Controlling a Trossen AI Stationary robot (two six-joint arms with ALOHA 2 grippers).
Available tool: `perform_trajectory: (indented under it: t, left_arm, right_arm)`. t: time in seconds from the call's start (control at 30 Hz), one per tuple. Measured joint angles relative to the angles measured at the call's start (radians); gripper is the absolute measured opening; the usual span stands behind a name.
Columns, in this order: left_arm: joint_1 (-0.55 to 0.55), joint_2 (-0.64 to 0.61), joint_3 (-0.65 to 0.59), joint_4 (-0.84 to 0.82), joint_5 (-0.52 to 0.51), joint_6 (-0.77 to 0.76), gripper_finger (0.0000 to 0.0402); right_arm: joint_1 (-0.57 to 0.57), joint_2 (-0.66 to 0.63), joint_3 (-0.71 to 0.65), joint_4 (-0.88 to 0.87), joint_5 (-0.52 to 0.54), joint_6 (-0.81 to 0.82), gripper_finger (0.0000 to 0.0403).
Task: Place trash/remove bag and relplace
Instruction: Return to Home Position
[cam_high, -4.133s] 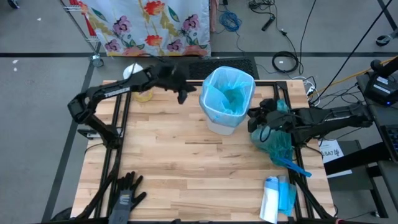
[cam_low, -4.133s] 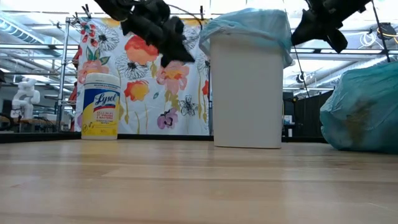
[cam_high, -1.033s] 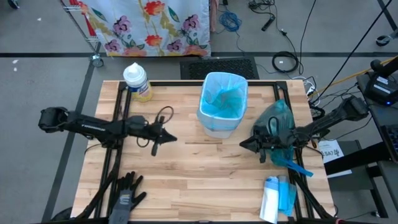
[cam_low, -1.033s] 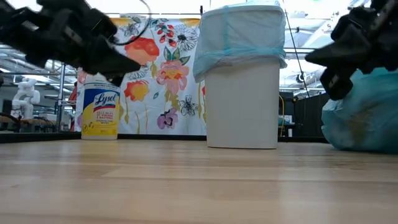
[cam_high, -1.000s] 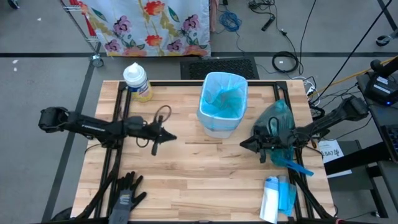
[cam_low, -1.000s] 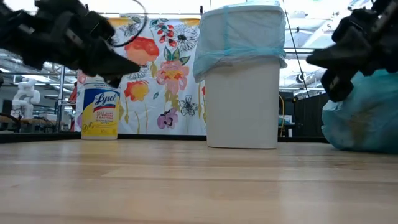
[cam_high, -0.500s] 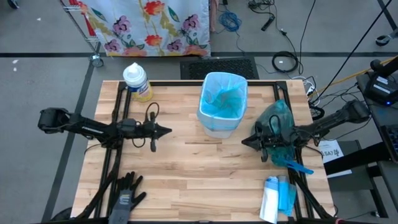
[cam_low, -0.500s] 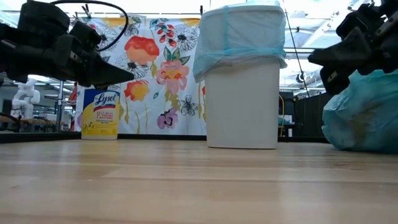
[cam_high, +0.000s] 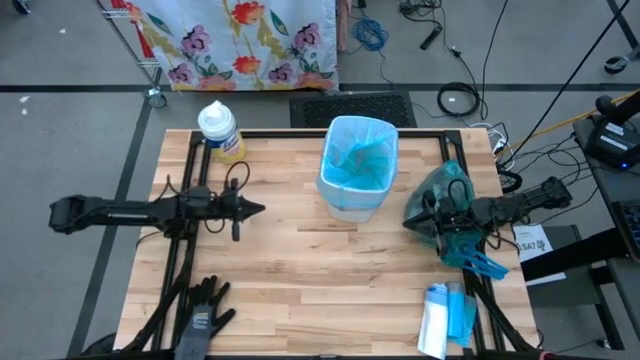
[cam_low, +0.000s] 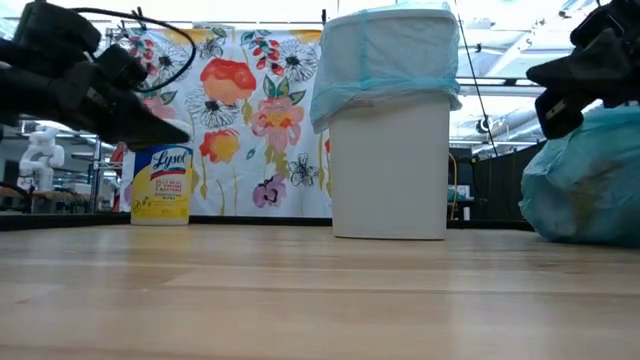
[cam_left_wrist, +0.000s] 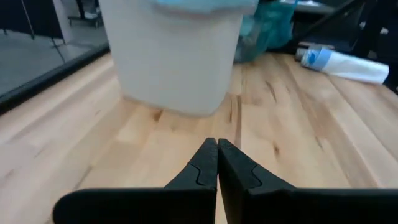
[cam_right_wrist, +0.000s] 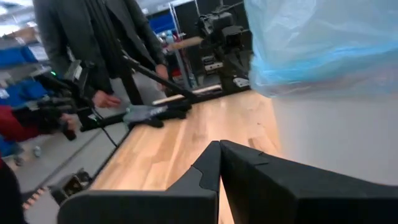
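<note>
Your wooden bench (cam_high: 320, 280) carries a white bin (cam_high: 352, 195) lined in blue at the far middle, a wipes canister (cam_high: 220, 130) far left, a stuffed teal bag (cam_high: 452, 200) at the right, black gloves (cam_high: 200, 312) near left, and a white-and-blue pack (cam_high: 440, 320) near right.

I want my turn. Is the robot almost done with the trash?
Nearly. The trash bin has a new blue liner; the full teal bag sits beside it. Left gripper, over the table, and right gripper, by that bag, are shut, empty. Only parking arms seems left.
</note>
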Motion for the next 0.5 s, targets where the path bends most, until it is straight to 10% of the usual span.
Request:
perform_trajectory:
  t: [0.23, 0.5]
  left_arm:
    - [-0.003, -0.369, 0.006, -0.317, -0.003, 0.049, 0.0006]
    - [-0.003, -0.494, 0.059, -0.464, -0.039, 0.153, 0.0006]
  right_arm:
    - [0.000, -0.003, 0.028, -0.097, 0.032, 0.002, 0.0000]
    - [-0.005, 0.029, 0.030, -0.099, 0.049, -0.037, 0.0000]
